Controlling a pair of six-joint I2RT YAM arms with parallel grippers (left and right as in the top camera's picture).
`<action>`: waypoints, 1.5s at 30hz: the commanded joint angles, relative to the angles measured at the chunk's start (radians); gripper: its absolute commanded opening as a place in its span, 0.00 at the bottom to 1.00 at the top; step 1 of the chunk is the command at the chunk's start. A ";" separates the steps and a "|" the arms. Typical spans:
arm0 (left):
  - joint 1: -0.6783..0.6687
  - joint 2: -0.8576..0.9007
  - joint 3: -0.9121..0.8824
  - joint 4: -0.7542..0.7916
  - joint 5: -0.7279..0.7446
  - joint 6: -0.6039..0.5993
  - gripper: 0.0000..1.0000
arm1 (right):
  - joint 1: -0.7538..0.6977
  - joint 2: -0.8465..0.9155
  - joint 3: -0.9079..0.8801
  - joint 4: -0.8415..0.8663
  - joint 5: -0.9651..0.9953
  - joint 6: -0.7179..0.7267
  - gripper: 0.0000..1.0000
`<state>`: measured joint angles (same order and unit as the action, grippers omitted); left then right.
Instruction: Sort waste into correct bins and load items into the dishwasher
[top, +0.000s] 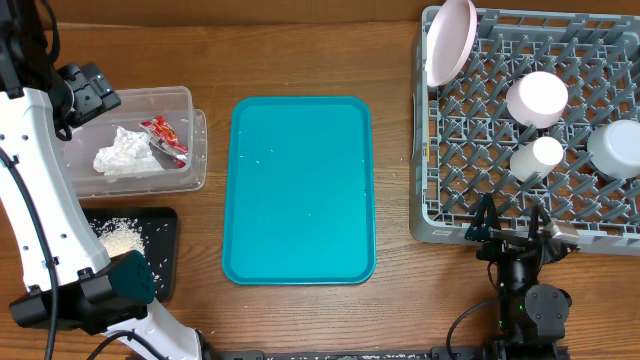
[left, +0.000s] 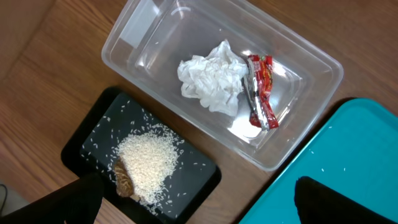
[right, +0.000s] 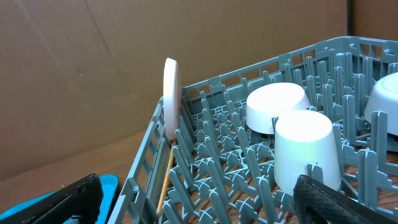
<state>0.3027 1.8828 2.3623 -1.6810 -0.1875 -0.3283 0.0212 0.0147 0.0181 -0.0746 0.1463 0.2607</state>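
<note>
Left gripper (left: 198, 182) and right gripper (top: 510, 222) gape wide, empty. The rack (top: 422, 150) lies straight ahead of the right (nearer arm), the tub (left: 149, 37) ahead of the left.

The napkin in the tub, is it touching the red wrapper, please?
Touching: the left wrist view shows the wrapper lying against the napkin with no gap.

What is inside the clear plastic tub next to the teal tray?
The clear tub holds a crumpled white napkin and, right beside it, a red-and-white wrapper. Anything lying under the napkin is covered and cannot be seen.
</note>
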 joint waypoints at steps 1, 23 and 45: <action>-0.007 -0.060 -0.078 0.061 0.009 0.023 1.00 | -0.004 -0.012 -0.010 0.007 0.010 -0.007 1.00; -0.038 -1.076 -1.541 1.202 0.295 0.309 1.00 | -0.004 -0.012 -0.010 0.007 0.010 -0.006 1.00; -0.140 -1.804 -2.358 1.810 0.318 0.201 1.00 | -0.004 -0.012 -0.010 0.007 0.010 -0.006 1.00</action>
<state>0.1715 0.1230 0.0307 0.1291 0.1429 -0.0875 0.0204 0.0147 0.0181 -0.0719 0.1467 0.2607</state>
